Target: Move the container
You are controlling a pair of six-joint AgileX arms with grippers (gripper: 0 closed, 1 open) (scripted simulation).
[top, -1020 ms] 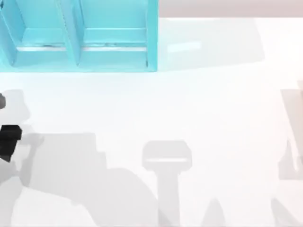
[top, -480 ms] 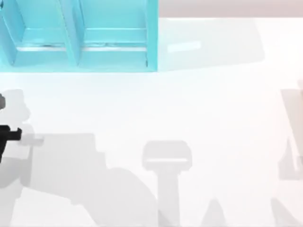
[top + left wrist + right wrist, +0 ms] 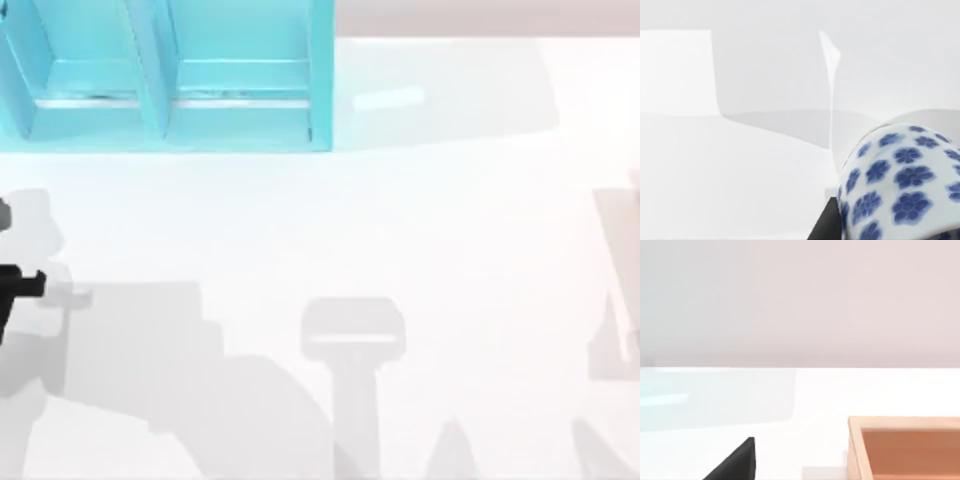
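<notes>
Container (image 3: 165, 75) sits at bench (image 3: 400, 220) far-left corner, untouched. Left gripper (image 3: 15, 290) at left edge; finger state can't tell. Approach level, grip a thick wall squarely.

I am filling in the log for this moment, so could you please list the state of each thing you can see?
container: upright at the table's far left, open-topped, both visible compartments empty, nothing touching it.
left gripper: at the table's left edge, short of the container.
blue-flowered white vessel: close to the left wrist camera; contents hidden.
wooden box: open-topped, on the table, visible part empty.
</notes>
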